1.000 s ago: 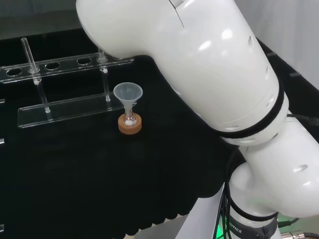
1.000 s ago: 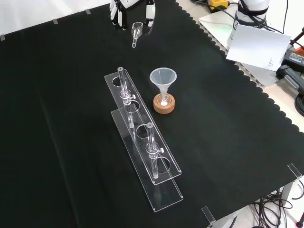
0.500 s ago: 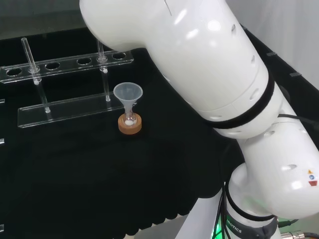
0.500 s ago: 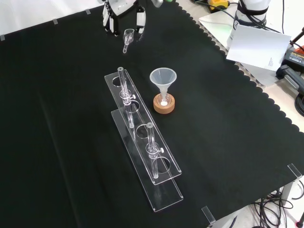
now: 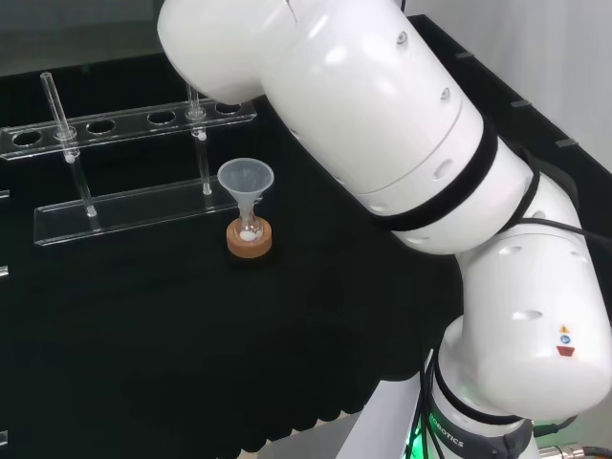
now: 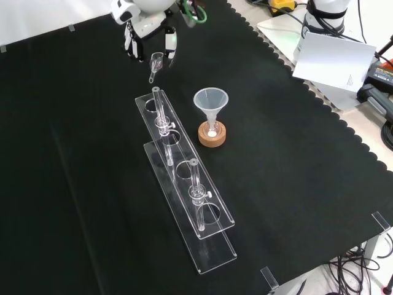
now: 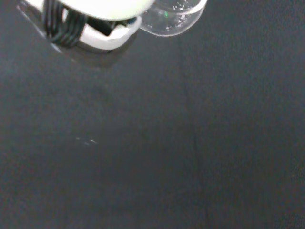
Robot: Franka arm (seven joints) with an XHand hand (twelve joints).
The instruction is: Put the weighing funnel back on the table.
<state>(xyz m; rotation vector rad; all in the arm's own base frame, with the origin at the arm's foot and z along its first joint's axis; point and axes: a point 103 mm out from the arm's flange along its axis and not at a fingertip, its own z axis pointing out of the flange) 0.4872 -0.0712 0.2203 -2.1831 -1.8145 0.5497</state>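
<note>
Front view. The small clear weighing funnel [image 6: 155, 62] was pinched between the curled fingers of the black and white hand [image 6: 142, 21]. Its stem slanted down above the black cloth [image 6: 73, 153]. It hung at 11 o'clock from the large clear cone-shaped funnel [image 6: 210, 100], well apart from it. That funnel stood mouth up in a small flask on a cork ring [image 6: 212, 136]. At 6 o'clock from the weighing funnel lay a clear plastic rack [image 6: 184, 181] carrying two upright glass tubes [image 6: 161, 114].
</note>
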